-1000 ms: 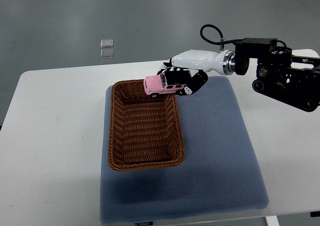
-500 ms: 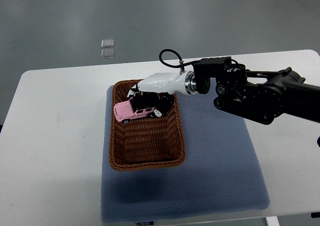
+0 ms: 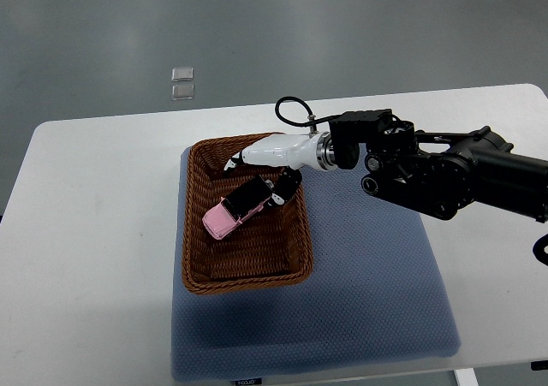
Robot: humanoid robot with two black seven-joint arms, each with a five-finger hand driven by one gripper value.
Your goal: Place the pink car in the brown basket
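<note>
Pink car's dropped lower and swung nose-down into the basket since half a second back.

Top view: right hand (image 3: 272,170) sits over the brown basket's (image 3: 193,223) far end, fingers looking loosened around the pink car's (image 3: 240,206) rear — can't really tell if it's let go. Car lies diagonal inside, probably just set down. Basket's on a blue-grey mat (image 3: 377,275) on a white desk (image 3: 94,232); grey floor beyond.

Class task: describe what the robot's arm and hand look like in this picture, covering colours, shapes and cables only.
The right hand has a smooth, glossy white shell with black fingers. A silver metal ring joins it to a bulky black arm built of blocky, rounded segments. A thin black cable loops above the wrist.
</note>
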